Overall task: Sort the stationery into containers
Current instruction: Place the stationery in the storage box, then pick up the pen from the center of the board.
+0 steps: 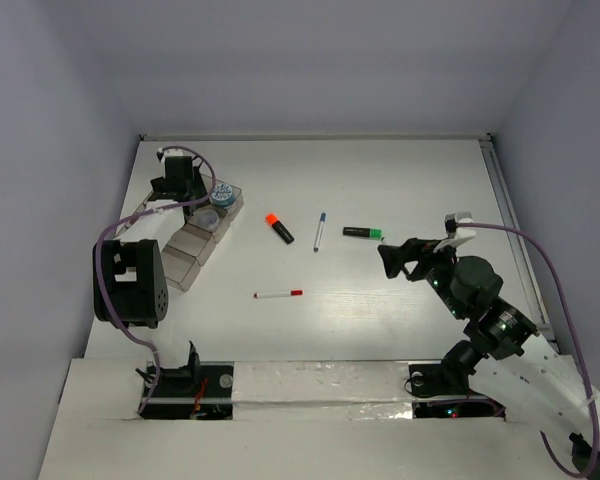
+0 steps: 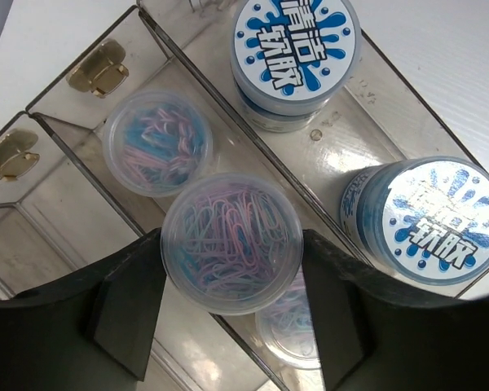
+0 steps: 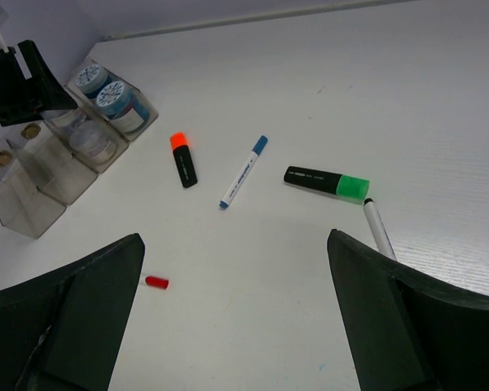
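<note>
My left gripper point(image 2: 231, 273) is shut on a clear jar of coloured paper clips point(image 2: 228, 228) and holds it over the clear organiser tray point(image 2: 57, 175) at the far left point(image 1: 187, 252). Two blue-topped jars point(image 2: 295, 49) point(image 2: 424, 216) and two other clear jars point(image 2: 157, 142) sit in the tray. My right gripper point(image 3: 235, 240) is open and empty above the table, right of centre point(image 1: 395, 258). Before it lie a green highlighter point(image 3: 326, 181), a blue-capped pen point(image 3: 244, 172), an orange highlighter point(image 3: 183, 159), a red-capped pen point(image 3: 156, 282), and a black-tipped pen point(image 3: 379, 229) partly hidden by my right finger.
The tray's near compartments point(image 3: 20, 195) hold no stationery. The table's far wall and left wall stand close behind the tray. In the top view the red-capped pen point(image 1: 278, 294) lies nearest the arm bases.
</note>
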